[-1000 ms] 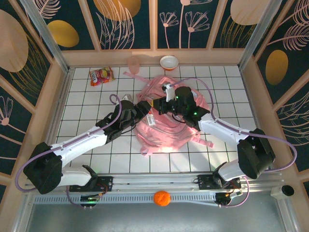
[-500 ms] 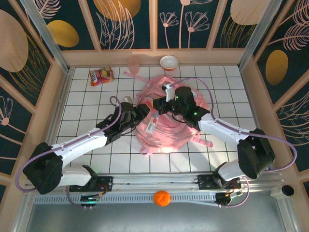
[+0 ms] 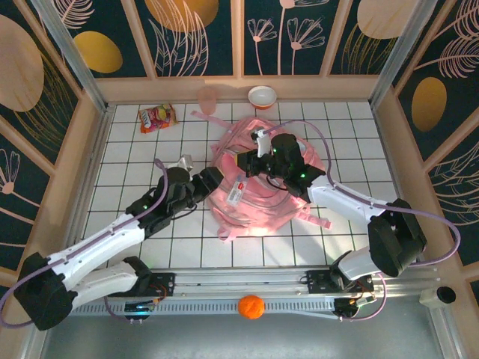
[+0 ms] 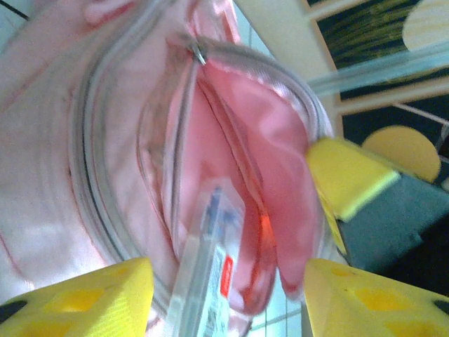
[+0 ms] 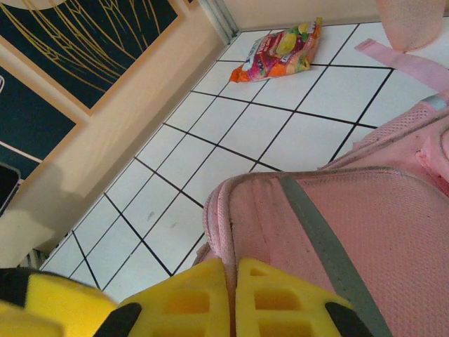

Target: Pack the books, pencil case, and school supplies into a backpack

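The pink backpack (image 3: pixel 262 196) lies in the middle of the table with a pocket pulled open. The translucent pencil case (image 3: pixel 237 191) with its red patch rests half inside that pocket (image 4: pixel 238 161) and sticks out toward the wrist camera (image 4: pixel 205 281). My left gripper (image 3: pixel 215 179) is open just left of the pack. Its yellow fingers (image 4: pixel 84 298) stand wide on either side of the case without touching it. My right gripper (image 3: pixel 247 161) is shut on the backpack's pink edge (image 5: pixel 231 210), pinching the fabric between its pads (image 5: pixel 189 295) and holding the opening up.
A red-and-yellow snack packet (image 3: pixel 158 117) lies at the back left. A pink cup (image 3: pixel 208 97) and a small bowl (image 3: pixel 262 96) stand by the back wall. An orange ball (image 3: pixel 251 307) sits on the front rail. White tiles left of the pack are bare.
My left arm has drawn back to the left and toward the near edge, leaving the pencil case in the pocket opening. The right arm has not moved.
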